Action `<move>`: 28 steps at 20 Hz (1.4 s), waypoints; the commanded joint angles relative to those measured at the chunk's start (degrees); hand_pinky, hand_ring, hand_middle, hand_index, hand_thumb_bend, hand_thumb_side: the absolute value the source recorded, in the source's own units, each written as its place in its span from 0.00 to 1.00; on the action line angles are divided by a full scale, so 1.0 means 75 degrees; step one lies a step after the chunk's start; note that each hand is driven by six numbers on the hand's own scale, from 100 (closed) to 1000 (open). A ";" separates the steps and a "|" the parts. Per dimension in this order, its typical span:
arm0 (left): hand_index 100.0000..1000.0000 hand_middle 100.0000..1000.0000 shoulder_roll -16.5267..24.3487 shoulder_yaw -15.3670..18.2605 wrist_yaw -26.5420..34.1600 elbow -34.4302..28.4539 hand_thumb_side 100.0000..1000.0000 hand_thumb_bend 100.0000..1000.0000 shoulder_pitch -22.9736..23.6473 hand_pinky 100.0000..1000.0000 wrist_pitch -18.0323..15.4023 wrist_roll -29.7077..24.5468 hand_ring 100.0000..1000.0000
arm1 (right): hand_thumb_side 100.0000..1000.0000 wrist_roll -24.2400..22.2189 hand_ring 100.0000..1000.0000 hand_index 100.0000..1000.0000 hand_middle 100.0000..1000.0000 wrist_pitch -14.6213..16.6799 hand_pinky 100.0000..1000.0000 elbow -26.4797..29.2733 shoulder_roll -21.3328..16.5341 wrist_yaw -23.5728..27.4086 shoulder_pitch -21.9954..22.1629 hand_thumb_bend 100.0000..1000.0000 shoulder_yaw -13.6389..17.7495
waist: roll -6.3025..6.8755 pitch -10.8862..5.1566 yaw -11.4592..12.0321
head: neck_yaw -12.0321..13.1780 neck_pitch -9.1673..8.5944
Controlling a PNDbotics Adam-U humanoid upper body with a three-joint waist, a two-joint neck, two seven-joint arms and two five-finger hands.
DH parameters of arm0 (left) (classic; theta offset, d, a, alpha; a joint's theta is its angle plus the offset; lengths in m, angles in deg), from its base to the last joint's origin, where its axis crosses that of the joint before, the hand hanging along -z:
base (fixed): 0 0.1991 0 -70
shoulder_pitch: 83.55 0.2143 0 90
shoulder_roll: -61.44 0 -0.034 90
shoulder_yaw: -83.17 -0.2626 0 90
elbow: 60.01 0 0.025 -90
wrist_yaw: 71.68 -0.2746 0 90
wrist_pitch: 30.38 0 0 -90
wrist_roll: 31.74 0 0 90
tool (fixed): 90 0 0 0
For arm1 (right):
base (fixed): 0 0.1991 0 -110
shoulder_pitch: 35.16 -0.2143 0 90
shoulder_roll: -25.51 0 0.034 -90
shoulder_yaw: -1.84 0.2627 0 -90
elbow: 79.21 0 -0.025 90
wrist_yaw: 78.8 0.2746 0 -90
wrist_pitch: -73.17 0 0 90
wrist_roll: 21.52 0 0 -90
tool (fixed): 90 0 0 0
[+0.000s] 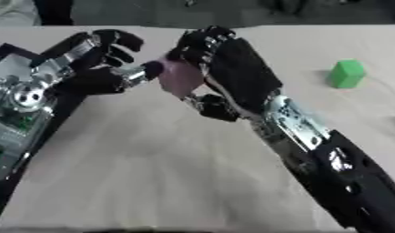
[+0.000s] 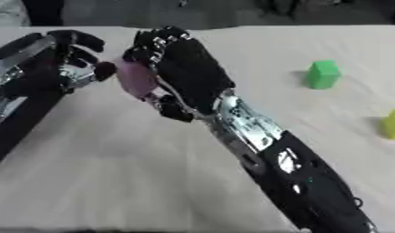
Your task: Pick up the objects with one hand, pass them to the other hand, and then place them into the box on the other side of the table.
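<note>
Left eye view shows a pinkish-purple object [image 1: 181,77], flat-sided and blurred in outline, held above the bench [image 1: 169,173] near its far left portion, between the two hands. Right hand [image 1: 225,59] has its fingers curled over the object's top and right side and its thumb under the lower edge, so it is clamped on the object. Left hand [image 1: 105,63] faces it from the left; its fingers are curled, and one dark fingertip [image 1: 153,69] sits against the object's left edge. Whether that fingertip bears on the object or only touches it cannot be told. Right arm runs from the hand down to the lower right corner, black with a silver section at the forearm. Left arm enters from the left edge, its silver joints lying over a dark box [image 1: 13,54] that occupies the left margin of the bench; the box's interior is mostly hidden by the arm. A green block [image 1: 346,73] stands on the bench well apart to the right, upright and untouched. Right eye view adds a yellow block [image 2: 393,123] at the right edge, nearer than the green one and partly cut off by the frame.
</note>
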 commanded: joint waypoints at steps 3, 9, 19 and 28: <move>0.82 0.76 0.0088 -0.0061 -0.0158 -0.0176 0.50 0.50 -0.0187 0.84 0.0205 -0.0308 0.77 | 0.00 0.0242 0.53 0.52 0.46 0.0009 0.53 -0.0091 0.0178 -0.0187 -0.0191 0.21 -0.0046 | 0.0073 -0.0203 0.0049 | 0.0188 0.0109; 0.84 0.77 0.0163 -0.0231 -0.0733 -0.0038 0.49 0.51 -0.0284 0.86 0.0592 -0.0571 0.78 | 0.00 0.0362 0.52 0.51 0.45 0.0046 0.49 -0.0169 0.0265 -0.0249 -0.0224 0.21 -0.0140 | 0.0065 -0.0189 0.0085 | 0.0266 0.0113; 0.84 0.77 0.0268 -0.0386 -0.1308 0.0176 0.46 0.52 -0.0375 0.87 0.0888 -0.0954 0.78 | 0.00 0.0536 0.51 0.50 0.45 0.0154 0.46 -0.0094 0.0232 -0.0280 -0.0240 0.24 -0.0205 | 0.0114 -0.0242 0.0095 | 0.0227 0.0078; 0.82 0.75 0.0283 -0.0564 -0.0977 0.0480 0.45 0.48 -0.0512 0.83 0.1179 -0.1322 0.76 | 0.00 0.0692 0.50 0.50 0.45 0.0363 0.45 -0.0102 0.0219 -0.0624 -0.0236 0.28 -0.0229 | 0.0172 -0.0263 0.0096 | 0.0201 0.0044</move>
